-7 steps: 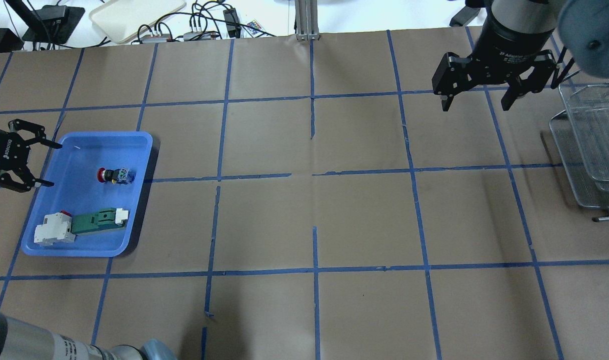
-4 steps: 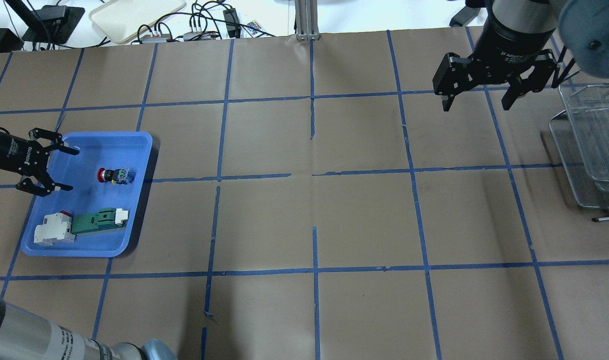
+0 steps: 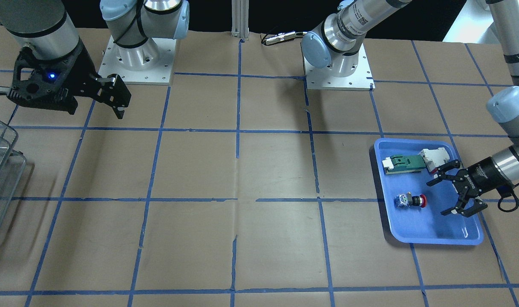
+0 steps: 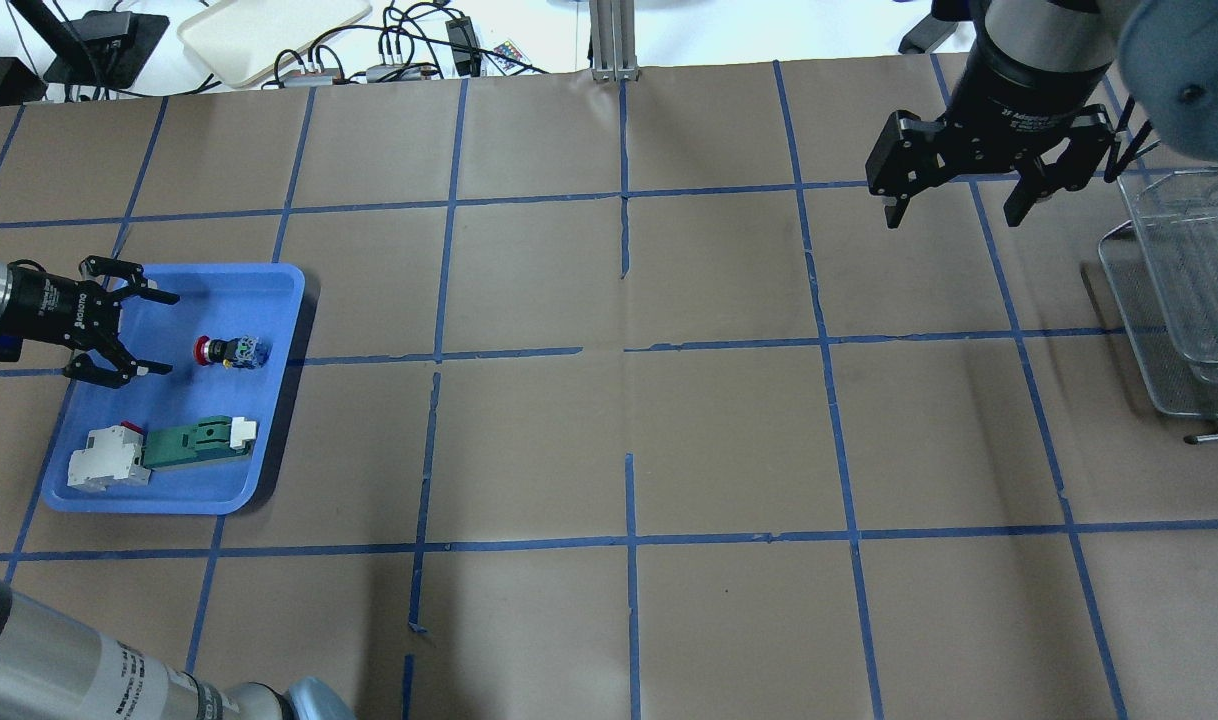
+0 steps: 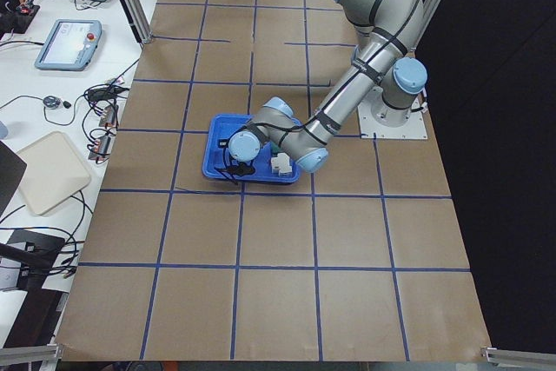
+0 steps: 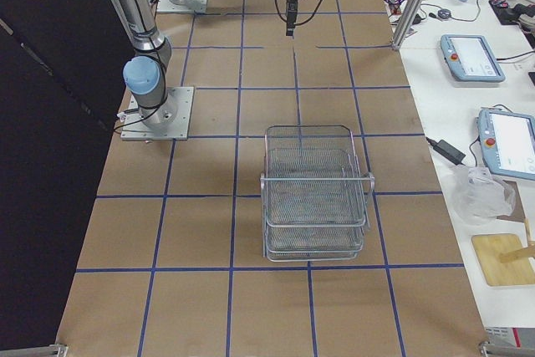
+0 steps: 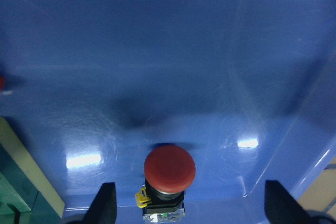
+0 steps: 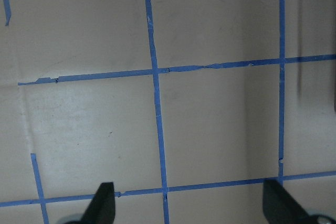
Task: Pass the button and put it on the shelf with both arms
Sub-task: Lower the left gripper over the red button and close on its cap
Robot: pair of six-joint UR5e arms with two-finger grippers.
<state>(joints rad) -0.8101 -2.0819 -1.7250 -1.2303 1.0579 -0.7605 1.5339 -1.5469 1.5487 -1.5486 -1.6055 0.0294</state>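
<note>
The button (image 4: pixel 229 351), with a red head, black collar and pale rear block, lies on its side in the blue tray (image 4: pixel 259 300). It also shows in the front-facing view (image 3: pixel 410 200) and in the left wrist view (image 7: pixel 169 169), head towards the camera. My left gripper (image 4: pixel 167 334) is open and empty over the tray's left part, its jaws pointing at the button's red head with a short gap between them. My right gripper (image 4: pixel 952 217) is open and empty, high over the far right of the table, next to the wire-mesh shelf (image 4: pixel 1184 290).
The tray also holds a green-and-white flat part (image 4: pixel 194 442) and a white block with a red tab (image 4: pixel 109 458), nearer the robot than the button. The shelf (image 6: pixel 313 198) stands at the table's right end. Cables and a beige tray lie beyond the far edge.
My left gripper has moved right, from the tray's left rim to over the tray, closer to the button. It stays open. The right gripper has barely moved.
</note>
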